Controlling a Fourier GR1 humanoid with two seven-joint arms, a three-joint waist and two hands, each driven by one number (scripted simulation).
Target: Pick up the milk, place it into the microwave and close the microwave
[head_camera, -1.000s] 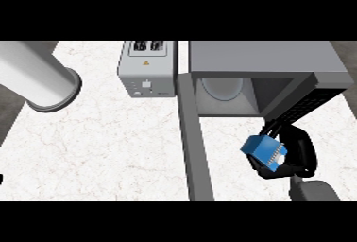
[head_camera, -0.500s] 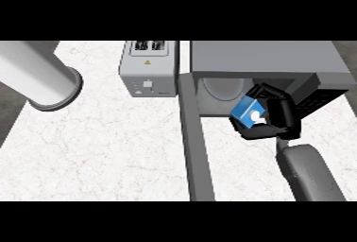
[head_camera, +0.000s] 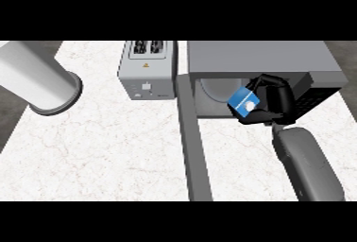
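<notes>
Your right hand (head_camera: 270,100): fingers curled round milk (head_camera: 244,100), held at microwave (head_camera: 259,56) mouth. Door (head_camera: 194,142) stood open, left of microwave. Toaster (head_camera: 147,70) beyond door.

bright even light, soft faint shadows

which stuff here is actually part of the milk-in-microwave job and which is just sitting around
Part of the job:
- milk, held in the right hand at the microwave's opening
- microwave
- microwave door, swung open

Just sitting around:
- toaster, left of the microwave
- grey cylinder at the counter's left edge
- counter
</notes>
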